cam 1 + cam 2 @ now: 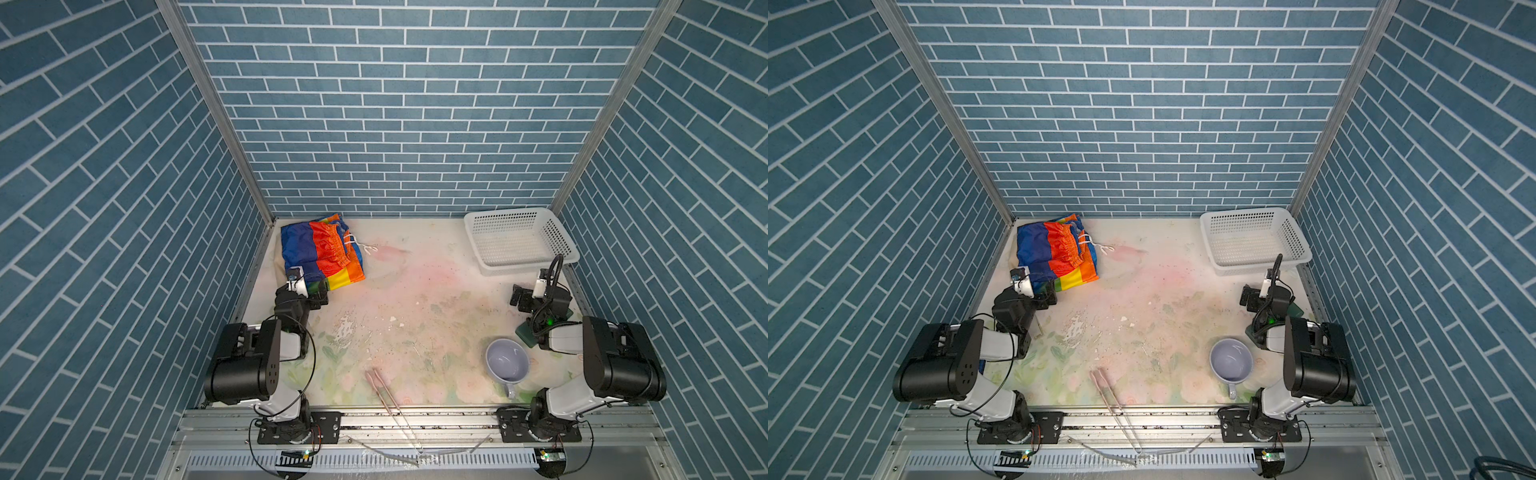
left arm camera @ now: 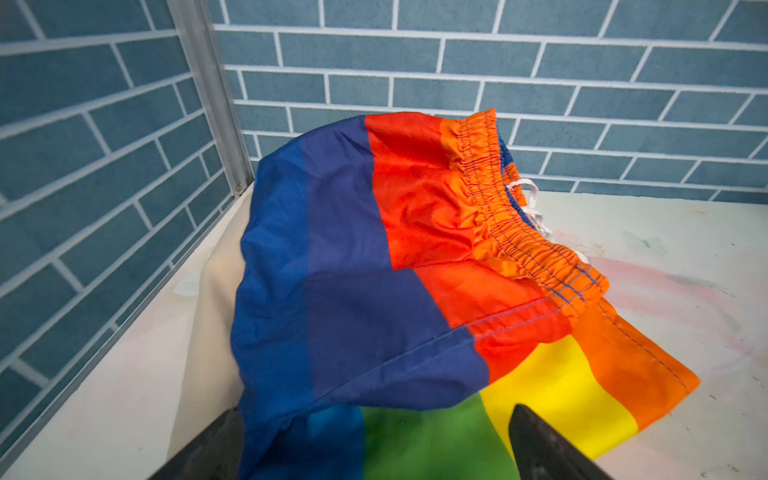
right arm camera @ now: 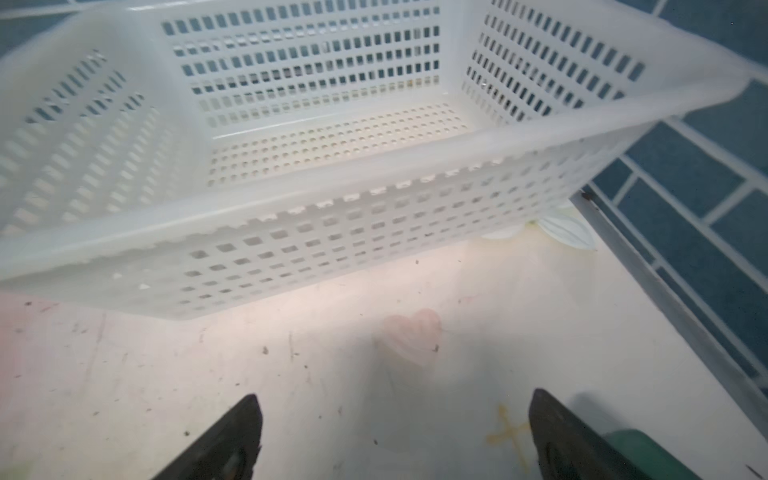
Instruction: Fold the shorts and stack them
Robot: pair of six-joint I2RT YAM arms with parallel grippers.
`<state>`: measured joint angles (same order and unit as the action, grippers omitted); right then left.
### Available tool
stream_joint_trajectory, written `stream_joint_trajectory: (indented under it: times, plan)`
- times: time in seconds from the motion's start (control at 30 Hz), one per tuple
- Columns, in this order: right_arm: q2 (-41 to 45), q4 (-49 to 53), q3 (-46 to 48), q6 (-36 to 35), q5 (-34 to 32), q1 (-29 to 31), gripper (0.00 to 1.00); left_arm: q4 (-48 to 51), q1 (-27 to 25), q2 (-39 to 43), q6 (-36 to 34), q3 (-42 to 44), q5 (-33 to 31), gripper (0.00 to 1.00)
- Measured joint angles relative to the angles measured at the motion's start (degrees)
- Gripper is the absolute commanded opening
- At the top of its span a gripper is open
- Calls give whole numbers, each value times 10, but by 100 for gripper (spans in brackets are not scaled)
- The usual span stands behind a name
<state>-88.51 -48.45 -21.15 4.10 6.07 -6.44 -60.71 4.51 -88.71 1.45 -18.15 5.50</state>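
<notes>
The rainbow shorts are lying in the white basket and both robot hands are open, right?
No: the rainbow shorts lie on the table, across from the white basket, as both top views show. The left hand and right hand are open.

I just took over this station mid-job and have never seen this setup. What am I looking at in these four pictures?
Two robot arms stand at the near edge of a table. Both top views look down on the whole scene; each wrist picture comes from a camera on one arm, looking past its gripper. The left gripper is open, at the near edge of the rainbow shorts, which lie folded on a beige cloth in the far left corner. The right gripper is open over bare table, facing the empty white basket. A lavender mug sits near the right arm. Nothing is held.
</notes>
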Motion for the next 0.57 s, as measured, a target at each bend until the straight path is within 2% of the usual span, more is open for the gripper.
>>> stream_joint_trajectory:
  times: [0.2, 0.37, 0.57]
  plan:
    - [0, -5, 0, 0, 34, 3, 99, 32, -6, 1, -14, -3, 5, 100]
    - [0, -5, 0, 0, 41, 3, 99, 64, -9, 1, -39, -19, 57, 100]
    - [0, 0, 0, 0, 41, 8, 99, 73, -10, 1, -50, -22, 78, 100]
